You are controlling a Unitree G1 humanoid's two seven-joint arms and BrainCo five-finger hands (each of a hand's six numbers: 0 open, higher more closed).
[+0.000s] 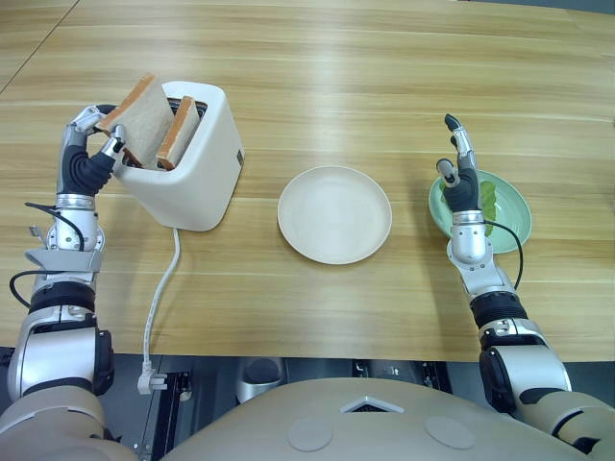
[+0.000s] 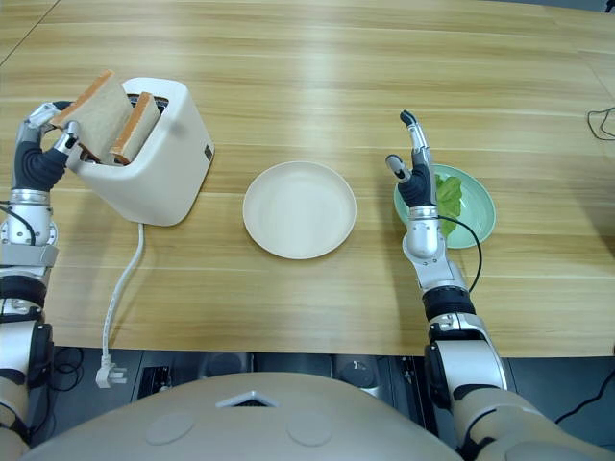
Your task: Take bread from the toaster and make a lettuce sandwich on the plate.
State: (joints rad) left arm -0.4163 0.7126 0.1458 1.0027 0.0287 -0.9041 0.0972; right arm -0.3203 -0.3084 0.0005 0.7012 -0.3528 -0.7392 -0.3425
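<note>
My left hand (image 1: 96,144) at 10 o'clock pinches a bread slice (image 1: 142,115) tilted in the toaster (image 1: 207,158). My right hand (image 1: 462,173), released and empty, hovers beside the lettuce (image 1: 488,200) at 3 o'clock; plate (image 1: 334,213) centre.

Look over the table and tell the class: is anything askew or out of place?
Two things. The left bread slice leans well out of the toaster, pinched by the left hand. The toaster's cord trails over the front edge of the table, its plug dangling unplugged.
</note>
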